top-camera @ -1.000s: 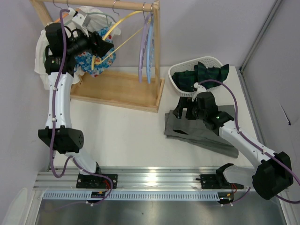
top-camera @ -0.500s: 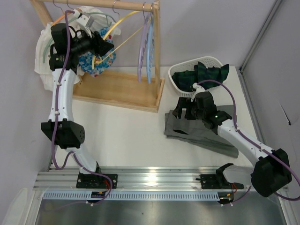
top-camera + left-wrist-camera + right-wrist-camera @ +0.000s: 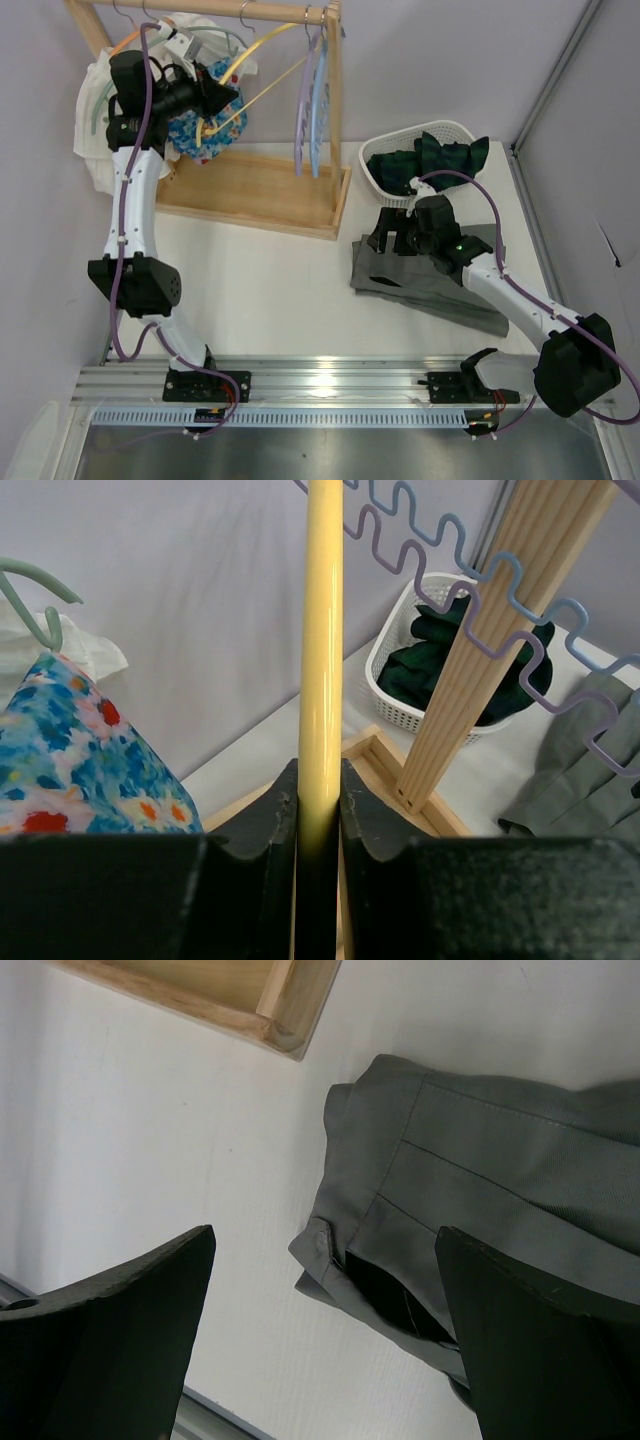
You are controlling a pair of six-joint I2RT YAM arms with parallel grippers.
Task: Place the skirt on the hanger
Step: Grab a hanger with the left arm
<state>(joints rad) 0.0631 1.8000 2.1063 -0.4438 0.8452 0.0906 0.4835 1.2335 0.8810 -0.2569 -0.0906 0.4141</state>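
Yellow plastic hanger (image 3: pixel 322 630) sits pinched between left fingers (image 3: pixel 262 830); right fingers (image 3: pixel 100 1320) hang spread over the edge of the grey folded skirt (image 3: pixel 500 1180), bare white counter (image 3: pixel 150 1110) alongside.

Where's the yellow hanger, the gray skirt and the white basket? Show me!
yellow hanger (image 3: pixel 322 630), left wrist view, on its straight bar.
gray skirt (image 3: pixel 500 1190), right wrist view, on the flat cloth.
white basket (image 3: pixel 398 712), left wrist view, on its lattice side wall.
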